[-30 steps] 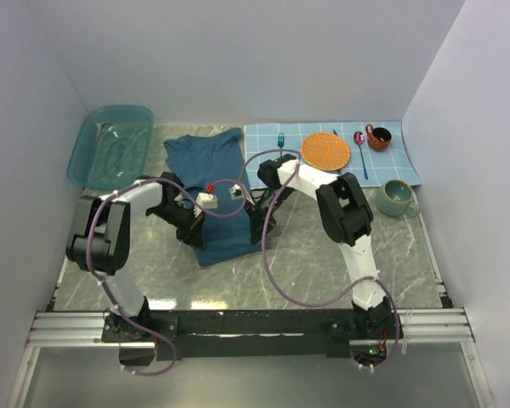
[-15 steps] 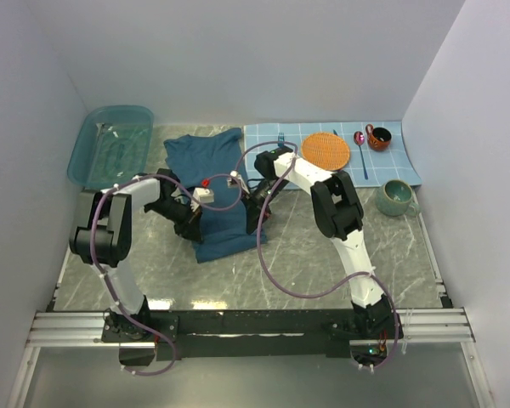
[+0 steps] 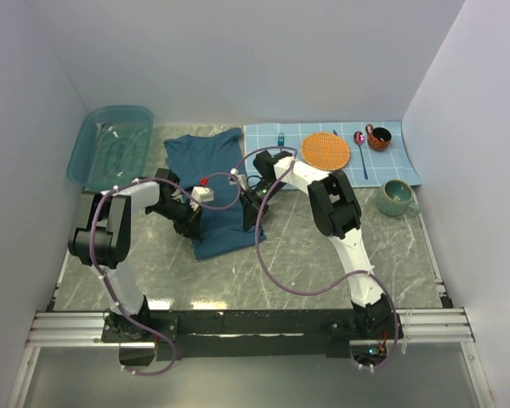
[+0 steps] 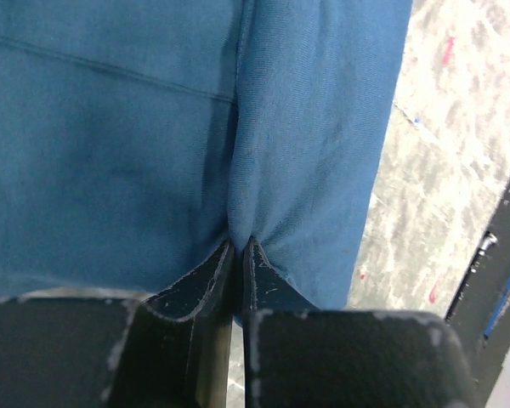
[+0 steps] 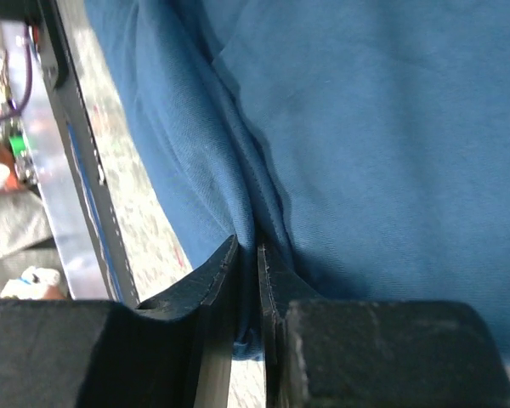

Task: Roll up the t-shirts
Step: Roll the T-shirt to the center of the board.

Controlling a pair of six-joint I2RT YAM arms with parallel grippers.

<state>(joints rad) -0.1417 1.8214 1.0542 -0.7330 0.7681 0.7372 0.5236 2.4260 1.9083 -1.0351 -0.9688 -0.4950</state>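
A dark teal-blue t-shirt (image 3: pixel 204 157) lies on the marble table left of centre, its near part doubled over. My left gripper (image 3: pixel 190 223) is at the shirt's near left edge. In the left wrist view this gripper (image 4: pixel 240 246) is shut on a pinch of the t-shirt (image 4: pixel 110 127). My right gripper (image 3: pixel 253 216) is at the shirt's near right edge. In the right wrist view this gripper (image 5: pixel 247 248) is shut on a fold of the t-shirt (image 5: pixel 391 127), and the hem hangs between the fingers.
A see-through teal tub (image 3: pixel 110 146) stands at the far left. A light blue gridded placemat (image 3: pixel 401 167) at the far right holds an orange plate (image 3: pixel 325 150), a spoon (image 3: pixel 361 151) and a brown cup (image 3: pixel 379 137). A green mug (image 3: pixel 397 197) stands near it.
Both grippers have moved away from the near edge, carrying the shirt's near edge with them. The shirt's visible length has shortened.
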